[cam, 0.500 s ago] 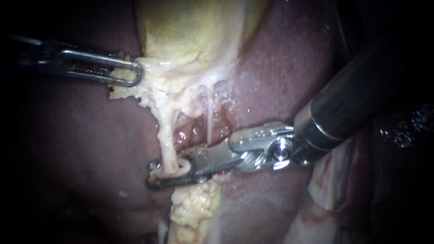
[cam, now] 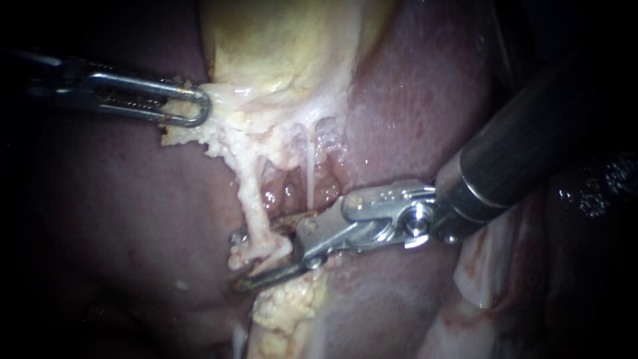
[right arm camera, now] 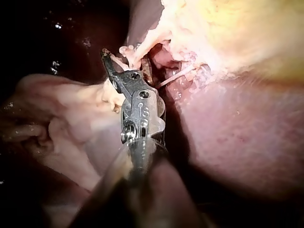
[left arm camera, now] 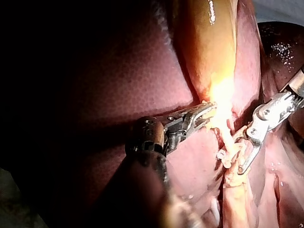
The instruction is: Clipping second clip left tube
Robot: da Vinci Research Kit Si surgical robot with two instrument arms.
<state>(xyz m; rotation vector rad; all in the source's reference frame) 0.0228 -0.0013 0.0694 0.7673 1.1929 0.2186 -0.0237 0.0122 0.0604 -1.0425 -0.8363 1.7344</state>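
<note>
My left instrument (cam: pixel 193 110) comes in from the left, its jaws shut on the pale lower edge of the yellowish gallbladder (cam: pixel 279 46). From that edge the left tube (cam: pixel 251 199) runs down to a pale band, seemingly a clip (cam: pixel 269 249). My right instrument (cam: pixel 237 260) enters from the right with its jaws open, one on each side of the tube's lower end. In the left wrist view my left instrument (left arm camera: pixel 204 113) grips the gallbladder edge while my right instrument (left arm camera: pixel 232 161) straddles the tube. From the right wrist view, my right instrument (right arm camera: pixel 114 59) reaches the tube (right arm camera: pixel 130 51).
Dark red liver (cam: pixel 133 213) surrounds the site. A thin white strand (cam: pixel 309 173) hangs to the right of the left tube. Lumpy yellow fat (cam: pixel 286 312) lies below the right instrument's jaws, and pale folded tissue (cam: pixel 478 266) sits under its shaft.
The right instrument's jaws have spread wider apart around the tube and drawn slightly to the right. The tube's lower end now shows between them. The left instrument holds still.
</note>
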